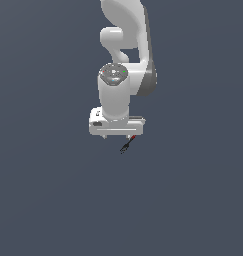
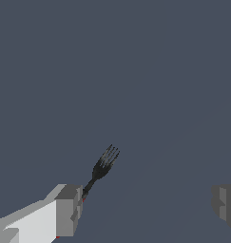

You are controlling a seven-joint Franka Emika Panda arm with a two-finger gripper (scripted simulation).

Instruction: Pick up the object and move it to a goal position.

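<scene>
The object is a tiny black fork (image 1: pixel 126 145) with a small red end, lying just below the white gripper (image 1: pixel 116 135) towards the exterior view's right. In the wrist view the fork (image 2: pixel 101 167) shows its prongs and shaft. Its red end sits right against one grey fingertip (image 2: pixel 68 204) and is mostly hidden behind it. The gripper (image 2: pixel 148 206) is open, its jaws wide apart. The other fingertip (image 2: pixel 225 203) is far from the fork. The fork is not between the jaws but beside one finger. No goal marker shows.
A plain dark grey surface (image 1: pixel 48 190) fills both views. The white arm (image 1: pixel 124 45) rises above the gripper to the exterior view's top edge. No other objects show.
</scene>
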